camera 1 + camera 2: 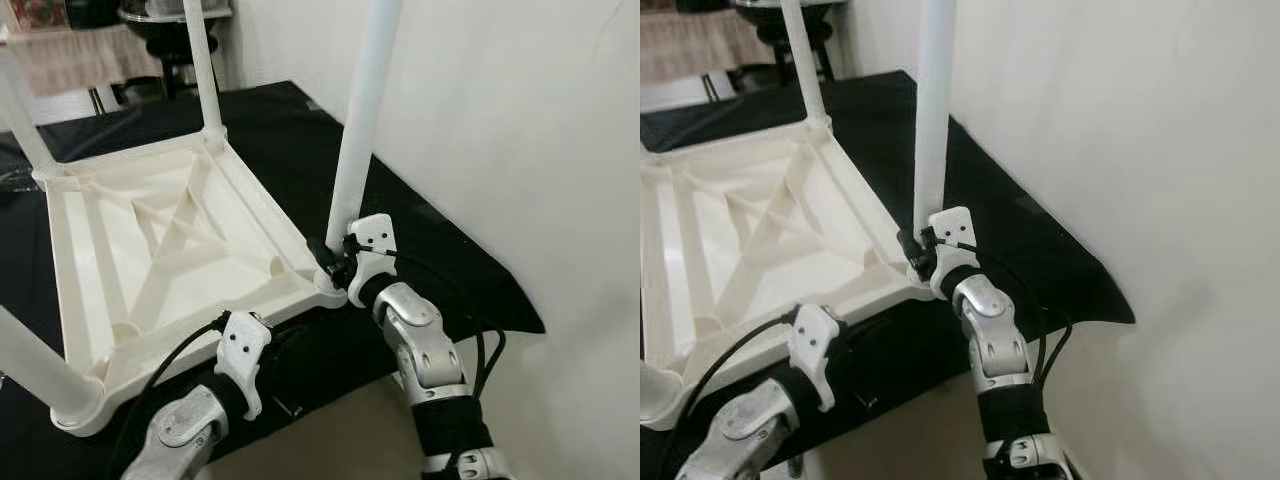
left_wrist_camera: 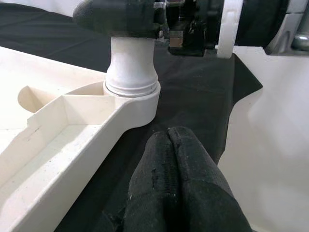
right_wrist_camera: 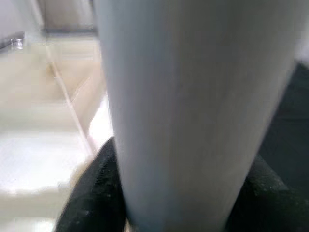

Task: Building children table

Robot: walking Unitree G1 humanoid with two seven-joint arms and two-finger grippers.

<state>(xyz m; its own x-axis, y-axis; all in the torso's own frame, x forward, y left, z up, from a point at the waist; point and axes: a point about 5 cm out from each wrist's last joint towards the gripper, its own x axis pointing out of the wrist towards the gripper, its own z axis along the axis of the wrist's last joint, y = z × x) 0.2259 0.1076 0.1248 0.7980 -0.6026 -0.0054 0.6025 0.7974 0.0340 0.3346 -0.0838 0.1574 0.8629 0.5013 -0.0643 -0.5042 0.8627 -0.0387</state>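
A white plastic children's table (image 1: 170, 240) lies upside down on a black cloth (image 1: 430, 240). Legs stand up from its corners: far right (image 1: 203, 60), far left (image 1: 20, 110), near left (image 1: 35, 365) and near right (image 1: 360, 120). My right gripper (image 1: 335, 262) is shut on the base of the near-right leg (image 3: 193, 106), just above its socket (image 2: 133, 94); a black finger (image 3: 94, 193) presses each side. My left gripper (image 2: 168, 133) is shut on nothing and hovers low over the cloth, a short way from that same corner.
A white wall (image 1: 520, 150) rises close on the right, right behind the cloth's edge. Dark furniture (image 1: 160, 40) and a draped table (image 1: 70, 55) stand at the back. Pale floor (image 1: 330, 430) shows below the cloth's near edge.
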